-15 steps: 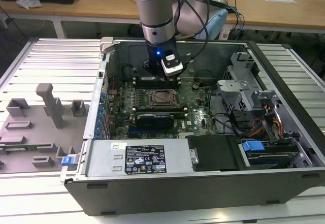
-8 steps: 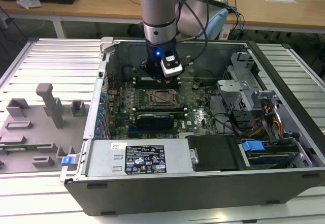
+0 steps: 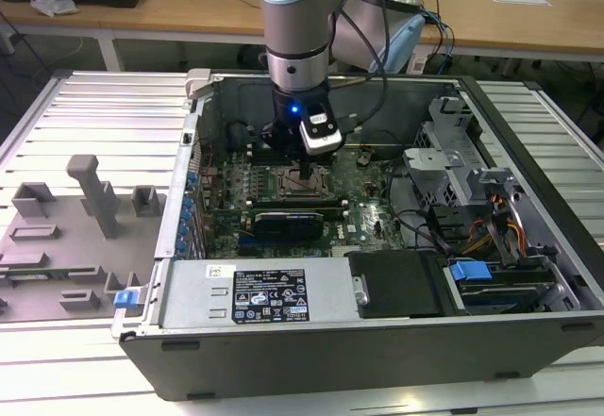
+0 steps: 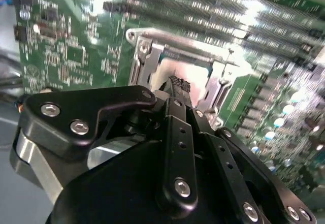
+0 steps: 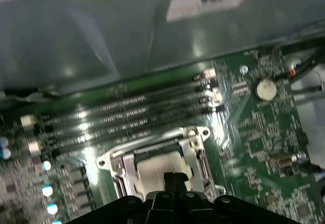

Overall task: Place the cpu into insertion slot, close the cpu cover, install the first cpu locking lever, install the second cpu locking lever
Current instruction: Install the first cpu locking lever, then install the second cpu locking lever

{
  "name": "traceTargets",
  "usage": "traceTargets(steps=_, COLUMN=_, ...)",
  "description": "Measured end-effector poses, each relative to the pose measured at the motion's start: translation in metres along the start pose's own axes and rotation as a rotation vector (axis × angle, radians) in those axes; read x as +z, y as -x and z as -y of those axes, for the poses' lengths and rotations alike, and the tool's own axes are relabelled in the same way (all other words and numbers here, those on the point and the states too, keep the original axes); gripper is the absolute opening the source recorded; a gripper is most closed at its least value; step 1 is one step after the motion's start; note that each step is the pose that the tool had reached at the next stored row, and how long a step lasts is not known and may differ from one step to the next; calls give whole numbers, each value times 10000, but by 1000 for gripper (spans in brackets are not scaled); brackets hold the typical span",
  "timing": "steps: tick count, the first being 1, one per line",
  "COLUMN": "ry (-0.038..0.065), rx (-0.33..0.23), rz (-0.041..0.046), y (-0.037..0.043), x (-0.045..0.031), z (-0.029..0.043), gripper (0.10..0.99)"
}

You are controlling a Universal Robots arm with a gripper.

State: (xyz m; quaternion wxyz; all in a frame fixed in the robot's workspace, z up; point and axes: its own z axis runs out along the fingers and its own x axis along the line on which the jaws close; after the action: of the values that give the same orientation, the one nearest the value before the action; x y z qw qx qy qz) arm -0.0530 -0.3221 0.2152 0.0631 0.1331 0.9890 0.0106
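Note:
My gripper (image 3: 304, 167) hangs inside the open computer case, straight above the insertion slot (image 3: 300, 186) on the green motherboard (image 3: 363, 210). In both wrist views its black fingertips (image 5: 173, 179) are pressed together with nothing between them, just over the cpu (image 5: 155, 169), whose pale metal top (image 4: 197, 74) lies flat in the socket. The cpu cover (image 5: 192, 144), a silver frame, lies down around the chip, and its corner with a screw (image 4: 144, 46) shows in the second wrist view. I cannot make out how the locking levers stand.
Long memory slots (image 5: 127, 113) run just beyond the socket, and a black card (image 3: 288, 222) sits in front of it. The case walls (image 3: 179, 210) box in the board. Drive cages and cables (image 3: 477, 218) fill the exterior view's right. A grey fixture plate (image 3: 66, 237) lies outside the case at the left.

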Motion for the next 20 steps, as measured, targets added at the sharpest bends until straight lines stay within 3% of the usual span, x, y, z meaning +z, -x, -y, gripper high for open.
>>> traceTargets(steps=5, ry=-20, rx=-163, rz=4, y=4, x=-16, z=9, gripper=106)
traceTargets(steps=10, ry=-17, rx=-188, rz=4, y=20, x=-140, z=4, gripper=106)
traceTargets(steps=20, ry=-16, rx=-188, rz=4, y=20, x=-144, z=3, gripper=106)
